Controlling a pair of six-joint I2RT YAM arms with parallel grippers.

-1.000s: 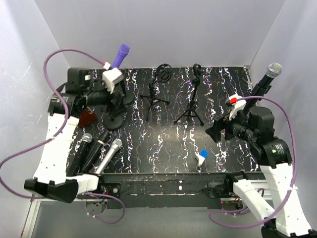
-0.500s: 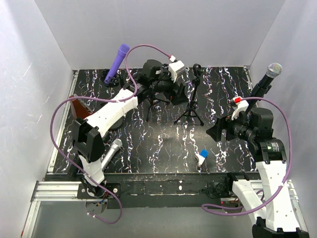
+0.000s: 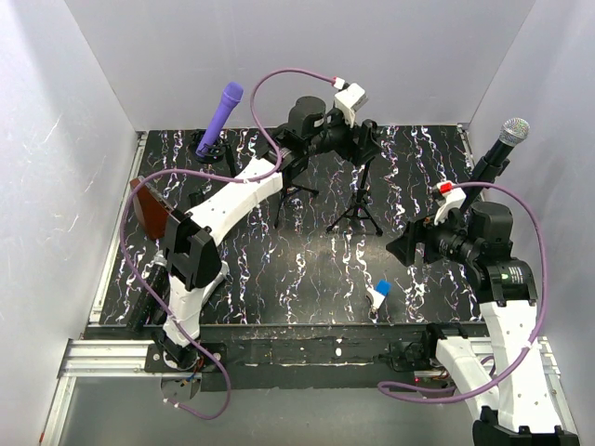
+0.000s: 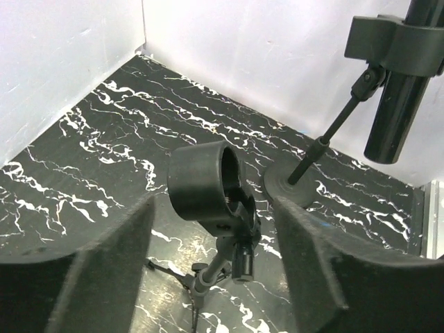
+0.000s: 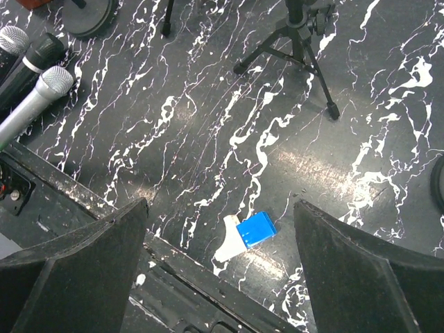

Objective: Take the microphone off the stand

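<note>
Reaching out to the far edge of the worktop (image 3: 307, 269), the left gripper (image 4: 215, 208) has its jaws apart and straddles the clip (image 4: 205, 182) on top of a small tripod stand (image 3: 358, 200). In the left wrist view the ring of that clip is empty. A gap shows between it and each of the fingers (image 4: 97, 270), so nothing is gripped.

Two microphones sit in stands. The purple microphone (image 3: 223, 113) leans up out of its holder at the far left corner. The silver-headed microphone (image 3: 502, 147) is at the far right corner, its black body clamped on a round-based stand (image 4: 284, 186). Which of the two the task means I cannot tell. Both are held at a slant, so I judge that either would have to be drawn out along its own axis, not lifted straight up.

The right gripper (image 5: 218, 211) hangs wide open and empty above the near right part of the worktop, over a small blue-and-white object (image 5: 248, 232). It is well apart from every stand, probably parked so as not to cross the left arm.

Loose microphones (image 5: 31, 90) lie side by side at the near left corner, which looks like the place for removed ones. The left gripper is already closing on the empty clip.
</note>
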